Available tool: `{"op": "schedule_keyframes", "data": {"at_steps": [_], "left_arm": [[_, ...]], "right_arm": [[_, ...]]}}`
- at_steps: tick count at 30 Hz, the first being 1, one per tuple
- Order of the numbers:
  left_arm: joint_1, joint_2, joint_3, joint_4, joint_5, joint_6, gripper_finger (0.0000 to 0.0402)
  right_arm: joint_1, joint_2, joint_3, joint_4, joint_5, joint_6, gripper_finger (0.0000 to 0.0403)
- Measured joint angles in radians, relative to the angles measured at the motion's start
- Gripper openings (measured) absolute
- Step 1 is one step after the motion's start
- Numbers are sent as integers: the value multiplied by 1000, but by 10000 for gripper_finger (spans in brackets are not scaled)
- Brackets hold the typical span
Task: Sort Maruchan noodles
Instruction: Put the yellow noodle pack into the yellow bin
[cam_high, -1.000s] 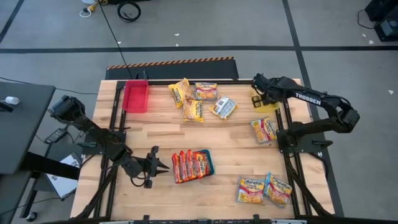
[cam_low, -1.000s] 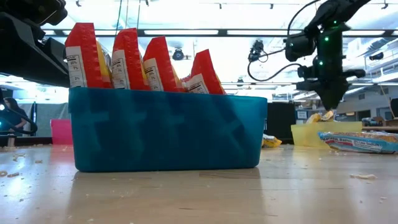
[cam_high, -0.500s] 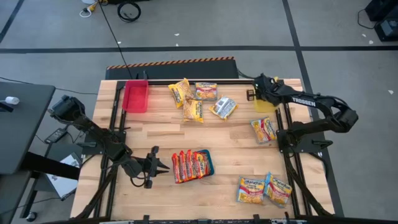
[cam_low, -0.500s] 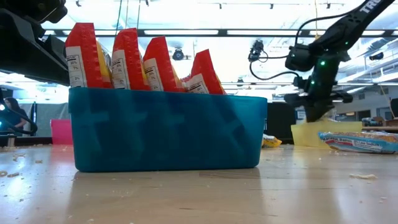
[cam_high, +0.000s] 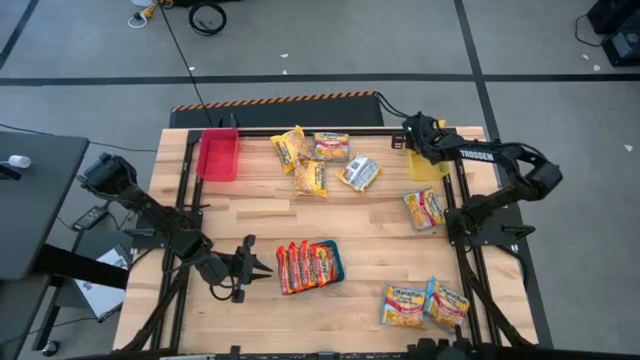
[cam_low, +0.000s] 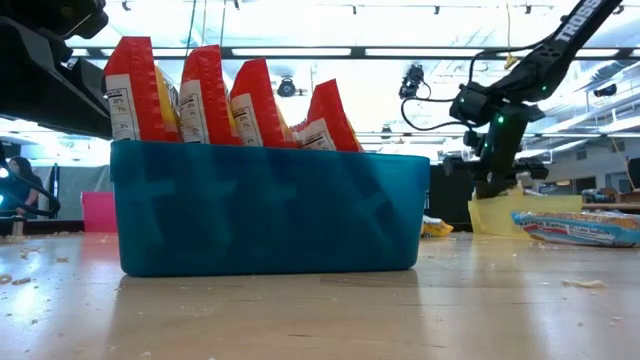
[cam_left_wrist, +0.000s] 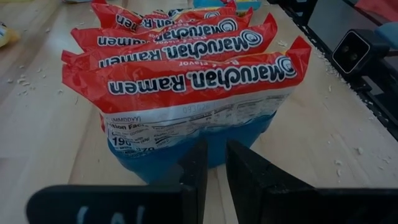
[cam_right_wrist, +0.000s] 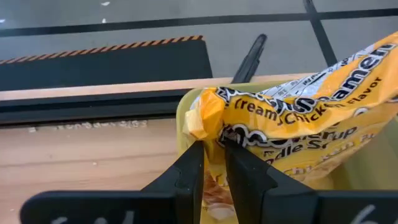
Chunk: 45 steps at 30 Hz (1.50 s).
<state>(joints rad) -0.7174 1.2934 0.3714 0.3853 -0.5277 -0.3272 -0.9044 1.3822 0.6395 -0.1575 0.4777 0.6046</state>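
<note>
Several red Maruchan noodles packets (cam_left_wrist: 186, 81) stand on edge in the teal tray (cam_high: 337, 262), near the table's front centre. My left gripper (cam_left_wrist: 216, 155) waits shut just to the tray's left, touching nothing. A yellow noodles packet (cam_right_wrist: 298, 118) leans in the yellow bin (cam_right_wrist: 183, 102) at the far right, one end above the rim. My right gripper (cam_right_wrist: 212, 144) slants down at the bin's far-left corner (cam_high: 412, 148), fingers nearly together right under the packet's crimped end. My right gripper has its fingertips (cam_right_wrist: 198, 149) against or just short of the yellow packet below its crimped end (cam_right_wrist: 205, 118), slanting down toward the table's far edge. I cannot tell whether they touch it or whether any film is caught between them. The packet rests tilted in the bin.
A red bin (cam_high: 218, 155) stands at the far left. Loose packets lie at the far centre (cam_high: 322, 160), by the right rail (cam_high: 424, 208) and at the near right (cam_high: 425, 305). Bare wood lies between the tray and the far packets.
My right gripper has sunk from above the yellow bin and gone toward the table's far-left, tipping from pointing straight down to a slant. It now stands low at the bin's far-left corner. The left arm has kept still.
</note>
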Motion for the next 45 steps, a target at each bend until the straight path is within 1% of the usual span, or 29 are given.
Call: {"op": "schedule_keyframes", "data": {"at_steps": [4,8,11,14,17,20,22,24,26,27,29,32,35,37,40,43,45], "left_arm": [[0,0,0,-9,3,0,62],[0,0,0,-10,3,0,62],[0,0,0,-7,3,-1,62],[2,0,0,10,2,0,62],[7,0,0,34,-2,31,62],[12,0,0,52,-7,70,62],[13,0,0,21,5,69,62],[5,-4,0,-38,32,37,62],[-4,-12,0,-85,51,-16,62],[-6,-13,0,-107,55,-41,62],[-11,-20,0,-139,52,-68,62],[-17,-20,0,-134,53,-80,62],[-16,-20,0,-135,55,-80,62],[-16,-20,0,-136,54,-80,62],[-16,-20,0,-136,54,-80,62],[-16,-20,0,-137,54,-80,62],[-16,-20,0,-137,54,-80,62]], "right_arm": [[15,-74,-1,-13,22,-17,72],[42,-164,-1,-85,28,-38,72],[88,-222,-1,-147,38,-63,68],[172,-267,-1,-166,12,-76,56],[327,-270,0,-116,-32,-78,42],[506,-222,0,3,-21,-93,29],[608,-167,0,74,-6,-107,22],[679,-102,24,77,12,-110,18],[727,-30,66,13,32,-117,17],[743,4,90,-38,42,-138,17],[774,70,134,-135,71,-248,19],[823,149,178,-241,150,-517,28],[860,201,184,-270,227,-794,48],[869,230,184,-264,248,-926,70],[854,270,184,-263,227,-1009,110],[826,313,184,-263,200,-1020,151],[806,340,184,-259,223,-1022,175]]}}
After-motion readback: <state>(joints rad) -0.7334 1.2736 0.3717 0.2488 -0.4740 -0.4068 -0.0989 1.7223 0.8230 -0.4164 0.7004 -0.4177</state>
